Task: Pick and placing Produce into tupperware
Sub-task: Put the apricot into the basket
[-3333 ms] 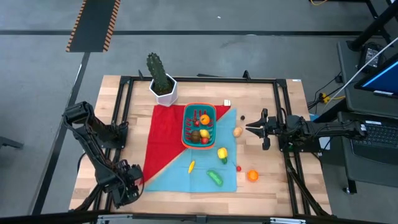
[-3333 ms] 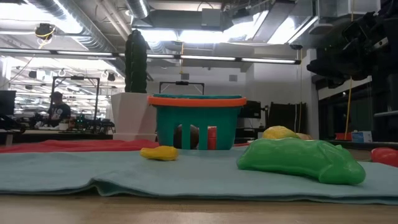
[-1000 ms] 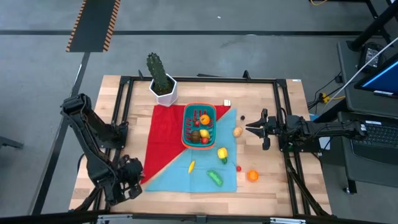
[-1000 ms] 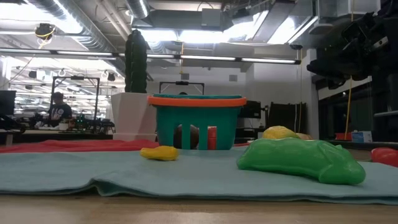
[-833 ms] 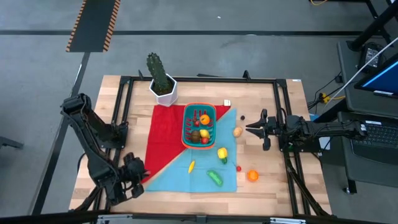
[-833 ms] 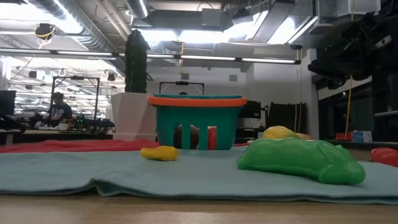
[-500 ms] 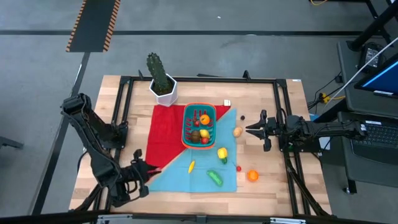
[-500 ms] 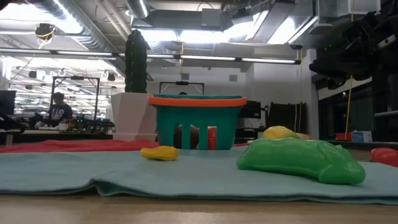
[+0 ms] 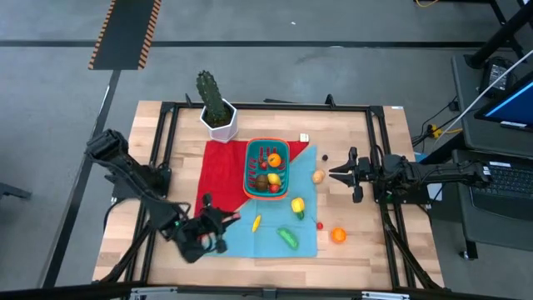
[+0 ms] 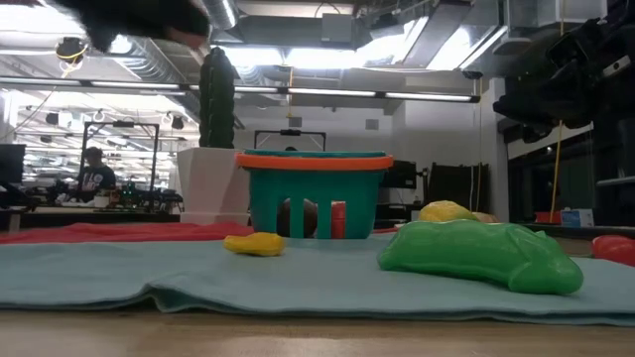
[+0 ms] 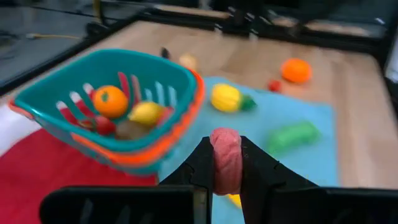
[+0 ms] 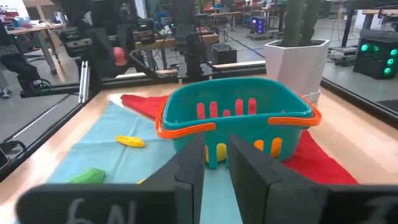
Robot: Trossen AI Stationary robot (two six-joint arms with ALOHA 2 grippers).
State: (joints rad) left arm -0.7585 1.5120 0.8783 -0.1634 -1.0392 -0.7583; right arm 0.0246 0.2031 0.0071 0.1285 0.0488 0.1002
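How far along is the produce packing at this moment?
Partly done. The tupperware already holds several pieces, an orange and a lemon among them. In hand: the left gripper is shut on a pink piece over the blue cloth. Left outside: a green piece, a small yellow piece, a yellow pepper, an orange and others. The right gripper waits beside the tupperware.

The left arm reaches over the table's front left part, its wrist turned toward the middle. The left gripper [image 9: 226, 218] has its fingers [image 11: 202, 163] closed on a small pink piece [image 11: 225, 160]. The right arm stretches level from the right side, and the right gripper [image 9: 335, 172] has its fingers nearly together, holding nothing.
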